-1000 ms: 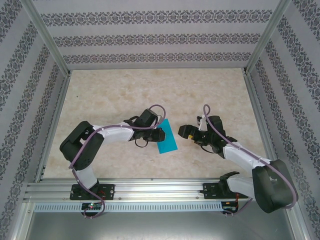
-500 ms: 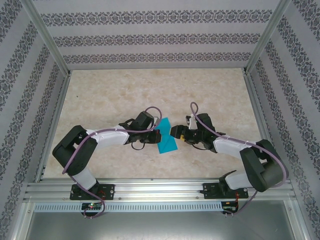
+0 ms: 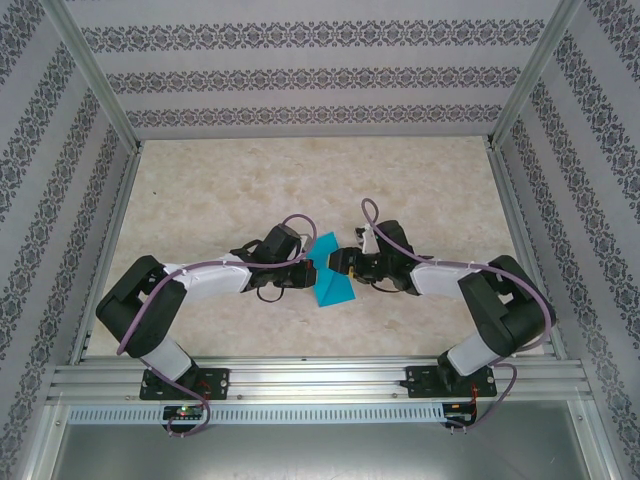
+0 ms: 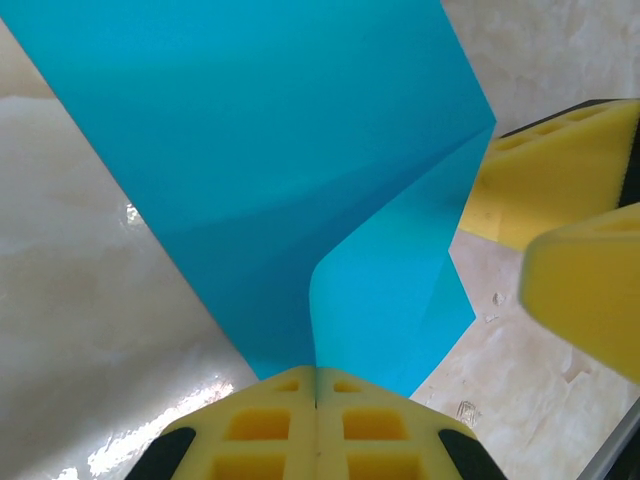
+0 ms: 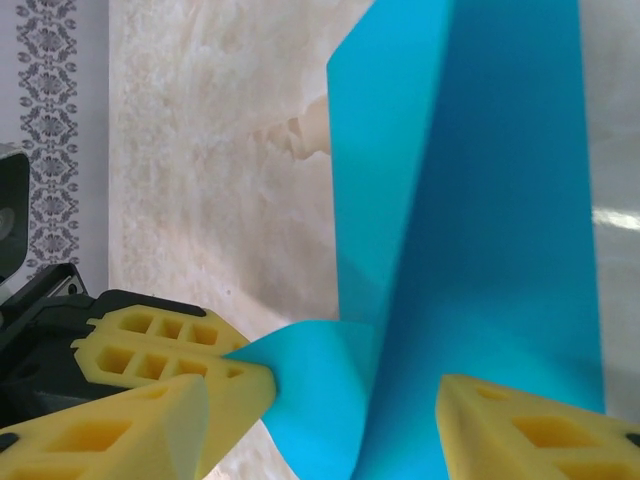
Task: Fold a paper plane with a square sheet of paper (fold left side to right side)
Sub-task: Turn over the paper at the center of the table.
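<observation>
Left tool [image 4: 316, 385] is clenched on a corner of the square sheet of paper [image 4: 260, 150], which is seen bent along a soft crease and spread toward the top of the left wrist frame. Right tool [image 5: 320, 420] is held released, its yellow pads set apart on either side of the sheet's edge. At the overhead frame's centre, the teal sheet is flanked by both tools above the bench [image 3: 300, 180].
</observation>
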